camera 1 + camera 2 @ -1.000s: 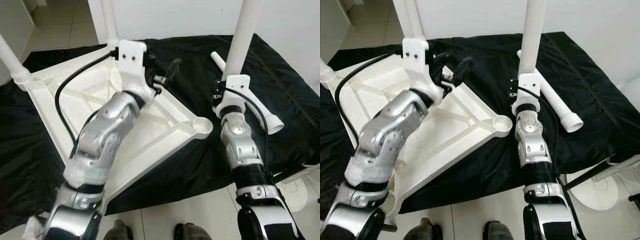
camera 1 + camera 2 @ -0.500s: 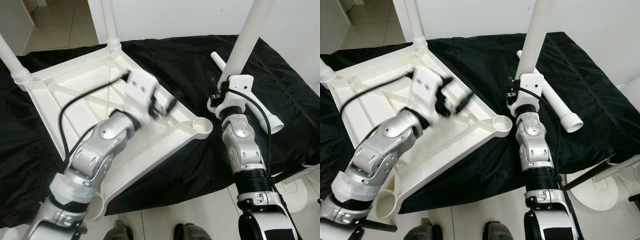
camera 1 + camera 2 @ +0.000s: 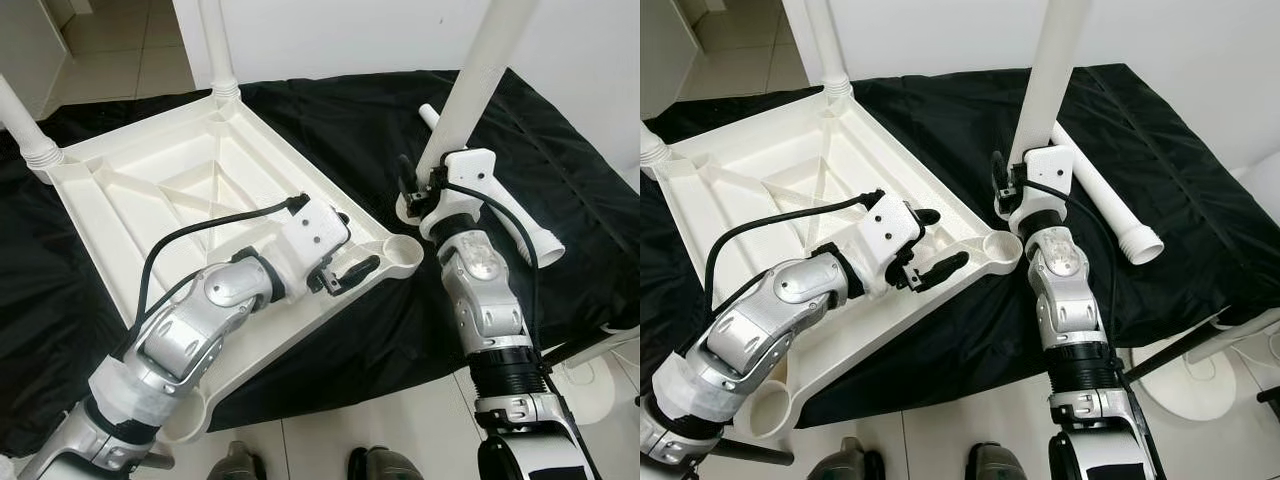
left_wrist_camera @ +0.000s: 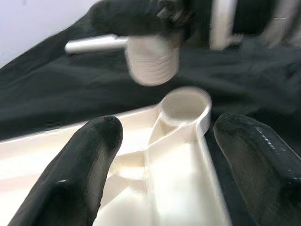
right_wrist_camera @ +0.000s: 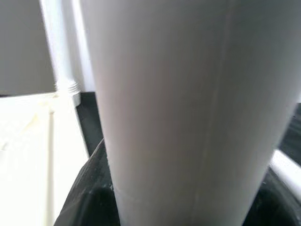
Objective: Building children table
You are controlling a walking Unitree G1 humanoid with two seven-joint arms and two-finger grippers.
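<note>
While the right gripper [image 3: 1006, 185] clenches a table leg [image 3: 1048, 75] cut off above, the left gripper [image 3: 352, 272], fingers released, flanks the tabletop's [image 3: 150, 190] blurred corner socket [image 4: 186, 102].

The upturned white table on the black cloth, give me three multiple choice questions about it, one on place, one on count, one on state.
1. Where does the loose leg lie?
A. On the black cloth
B. Inside the table top
C. On the tiled floor

2. How many legs already stand in the table top?
A. None
B. Two
C. Four

3. What is the right gripper doing?
A. Hanging idle
B. Shut on a leg near the empty corner socket
C. Resting open on the cloth

Answers: 1 A, it rests on the cloth right of the table. 2 B, two stand at the far corners. 3 B, its fingers clasp the upright tube.
</note>
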